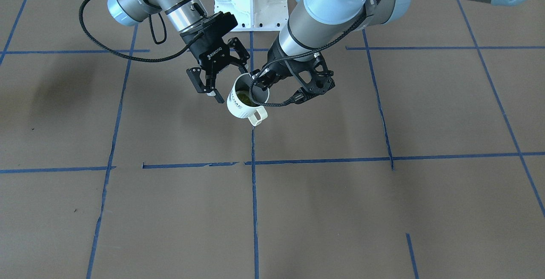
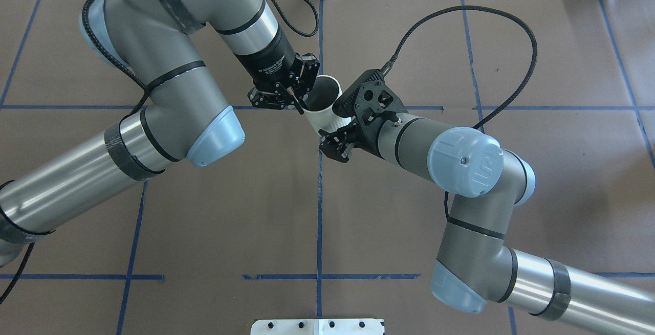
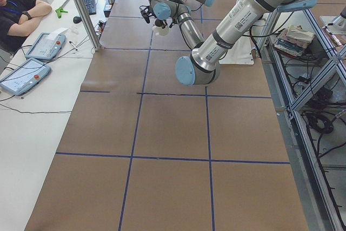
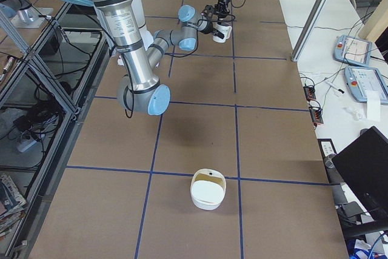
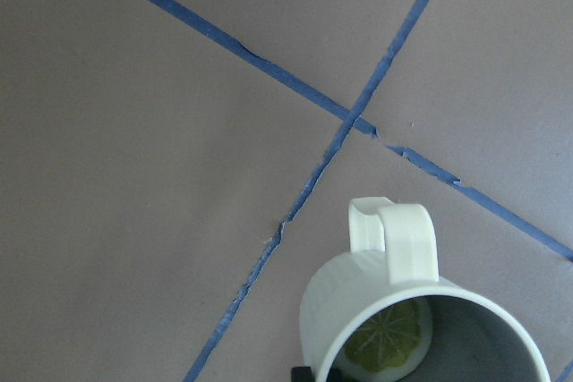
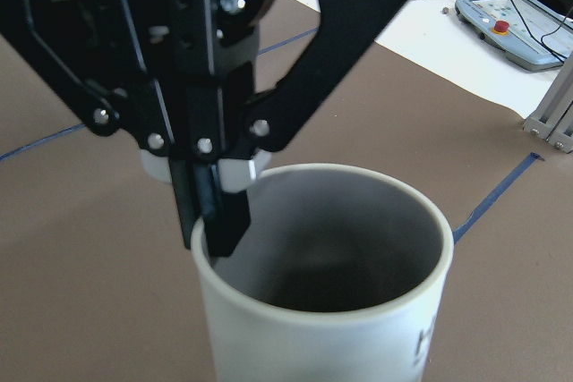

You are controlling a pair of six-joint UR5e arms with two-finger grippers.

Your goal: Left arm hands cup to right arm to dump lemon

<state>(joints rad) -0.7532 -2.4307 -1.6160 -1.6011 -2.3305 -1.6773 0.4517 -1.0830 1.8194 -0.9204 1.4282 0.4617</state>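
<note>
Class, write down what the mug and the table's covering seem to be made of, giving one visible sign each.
The cup: likely glazed ceramic; thick white wall, smooth rounded rim, moulded loop handle.
The table covering: looks like matte brown paper or thin card; dull, flat, no glare, with blue tape stuck on it.

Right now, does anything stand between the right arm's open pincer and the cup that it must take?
Nothing visible does. The right pincer is open close beside the cup, and its side of the wall is bare. The left pincer pinches the rim on the other side, and the handle points away from both.
</note>
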